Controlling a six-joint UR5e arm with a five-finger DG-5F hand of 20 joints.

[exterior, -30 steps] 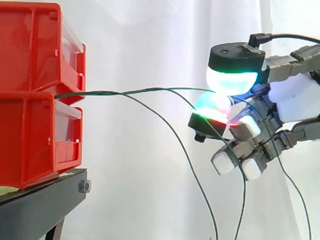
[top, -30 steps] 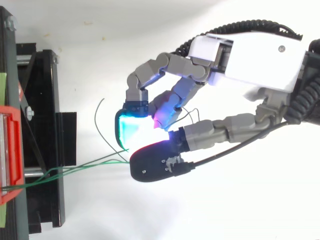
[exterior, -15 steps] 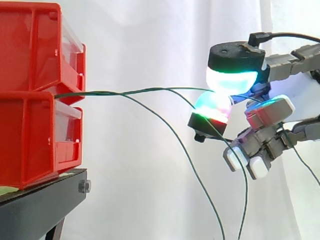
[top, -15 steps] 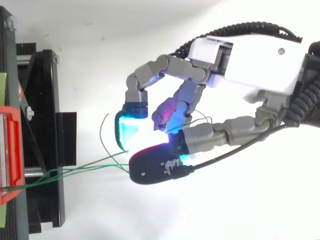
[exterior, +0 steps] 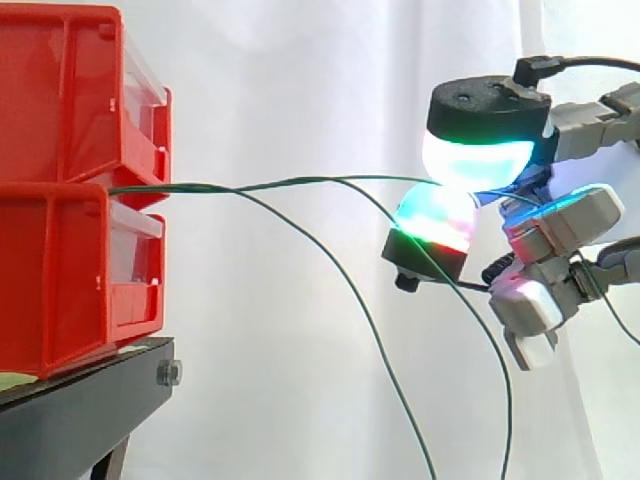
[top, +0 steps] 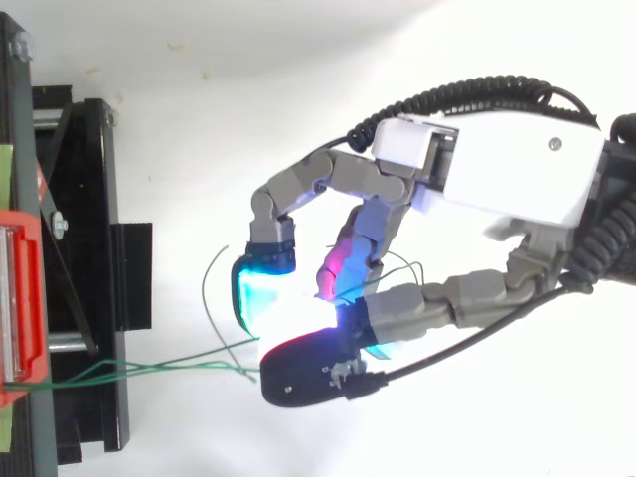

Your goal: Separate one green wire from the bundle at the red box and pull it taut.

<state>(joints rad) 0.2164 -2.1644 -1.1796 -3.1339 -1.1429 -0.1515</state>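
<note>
Two stacked red bins (exterior: 60,250) stand at the left on a black stand (exterior: 80,410). A bundle of thin green wires (exterior: 200,186) leaves the gap between the bins and runs right. One green wire (exterior: 330,179) stays nearly level and passes between two glowing pads of my hand (exterior: 485,105), which pinch it. Two other green wires (exterior: 370,320) sag away from it and drop out of the bottom of the view. From above, the wires (top: 169,366) fan from the red box (top: 20,298) to the pads of the hand (top: 497,179).
A white curtain hangs behind everything. The black stand (top: 89,199) reaches out past the bins toward the hand. A loose wire end (top: 211,283) curls up between the stand and the fingertips. The hand's other fingers (exterior: 540,320) hang curled below the pinch.
The hand has shifted a little away from the bins with the wire still pinched. Its lower fingers have swung rightward, but the sagging wires hang about where they were.
</note>
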